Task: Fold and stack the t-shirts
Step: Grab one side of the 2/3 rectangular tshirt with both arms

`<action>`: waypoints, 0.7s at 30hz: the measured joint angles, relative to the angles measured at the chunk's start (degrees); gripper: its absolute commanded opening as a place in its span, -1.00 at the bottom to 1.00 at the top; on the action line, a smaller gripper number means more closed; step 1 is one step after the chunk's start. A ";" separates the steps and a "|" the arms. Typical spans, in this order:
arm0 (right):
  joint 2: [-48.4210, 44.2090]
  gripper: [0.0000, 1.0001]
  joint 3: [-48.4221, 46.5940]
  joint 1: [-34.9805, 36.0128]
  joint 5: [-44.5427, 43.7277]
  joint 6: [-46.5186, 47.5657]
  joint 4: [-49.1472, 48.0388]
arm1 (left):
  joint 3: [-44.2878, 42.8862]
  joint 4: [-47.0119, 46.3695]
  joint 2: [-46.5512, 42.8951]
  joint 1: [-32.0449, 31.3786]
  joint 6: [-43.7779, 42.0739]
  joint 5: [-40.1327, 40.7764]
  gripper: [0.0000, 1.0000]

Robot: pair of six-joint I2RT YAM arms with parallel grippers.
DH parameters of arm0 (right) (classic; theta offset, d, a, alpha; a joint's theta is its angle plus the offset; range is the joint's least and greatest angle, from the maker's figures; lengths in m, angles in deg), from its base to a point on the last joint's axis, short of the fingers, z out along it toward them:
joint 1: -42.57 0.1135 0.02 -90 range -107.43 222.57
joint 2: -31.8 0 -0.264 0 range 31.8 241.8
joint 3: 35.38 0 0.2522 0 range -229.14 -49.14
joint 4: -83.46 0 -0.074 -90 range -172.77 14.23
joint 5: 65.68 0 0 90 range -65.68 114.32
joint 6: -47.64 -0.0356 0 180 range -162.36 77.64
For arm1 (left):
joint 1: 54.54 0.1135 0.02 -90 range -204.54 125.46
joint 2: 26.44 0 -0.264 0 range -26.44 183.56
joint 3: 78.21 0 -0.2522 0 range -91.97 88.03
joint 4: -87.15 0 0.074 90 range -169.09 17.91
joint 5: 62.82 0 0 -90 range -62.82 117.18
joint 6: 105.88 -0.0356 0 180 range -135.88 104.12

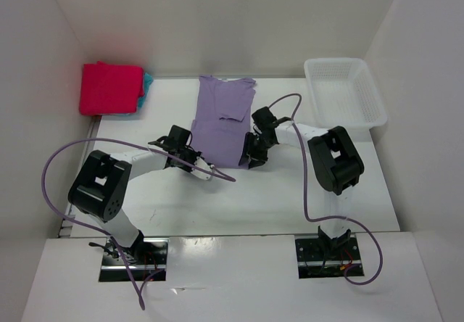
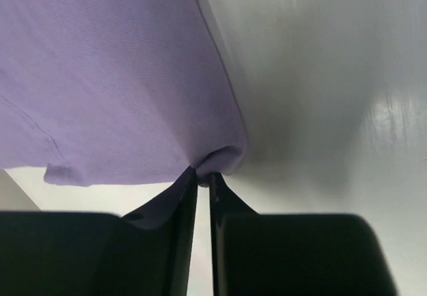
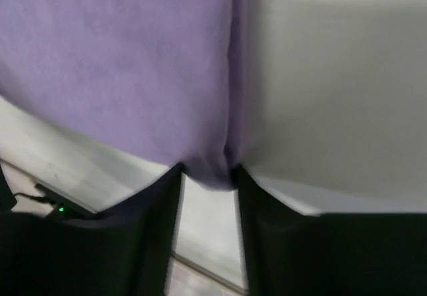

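Note:
A pale lavender t-shirt [image 1: 221,119] lies as a long narrow strip in the middle of the table, its collar end toward the back. My left gripper [image 1: 197,162] is at its near left corner, and the left wrist view shows the gripper [image 2: 203,176] pinched on a pucker of lavender cloth [image 2: 120,76]. My right gripper [image 1: 251,162] is at the near right corner; in the right wrist view its jaws [image 3: 208,173] are closing on a fold of the same shirt [image 3: 120,63] between them. A folded magenta-red t-shirt [image 1: 110,88] lies on a turquoise one [image 1: 147,86] at the back left.
A white plastic mesh basket [image 1: 343,90] stands at the back right corner. White walls close in the table on the left, back and right. Purple cables loop off both arms over the near half of the table.

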 measured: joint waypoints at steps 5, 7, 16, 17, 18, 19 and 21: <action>1.70 -0.73 -0.02 -0.02 2.01 -0.85 -0.83 | 0.00 0.00 0.11 0.00 0.00 -0.04 -1.00; 1.97 -0.85 0.00 -0.02 2.54 -1.11 -1.11 | 0.00 0.02 0.11 0.00 0.00 -0.09 -0.57; 1.99 -0.98 0.02 -0.02 2.60 -1.05 -1.27 | -2.69 4.17 -0.42 0.00 -3.45 -0.72 0.50; 1.99 -0.98 0.02 -0.02 2.60 -1.03 -1.27 | -2.84 5.07 -0.42 -0.04 -4.22 -0.79 0.50; 1.99 -0.98 0.02 -0.02 2.60 -1.03 -1.27 | -2.97 5.84 -0.42 -0.15 -5.01 -0.76 0.50; 1.99 -0.98 0.02 -0.02 2.60 -1.05 -1.27 | -3.19 6.82 -0.42 -0.28 -6.19 -0.70 0.50; 1.99 -0.98 0.02 -0.02 2.60 -0.96 -1.25 | -3.41 8.33 -0.42 -0.70 -7.87 -0.07 0.50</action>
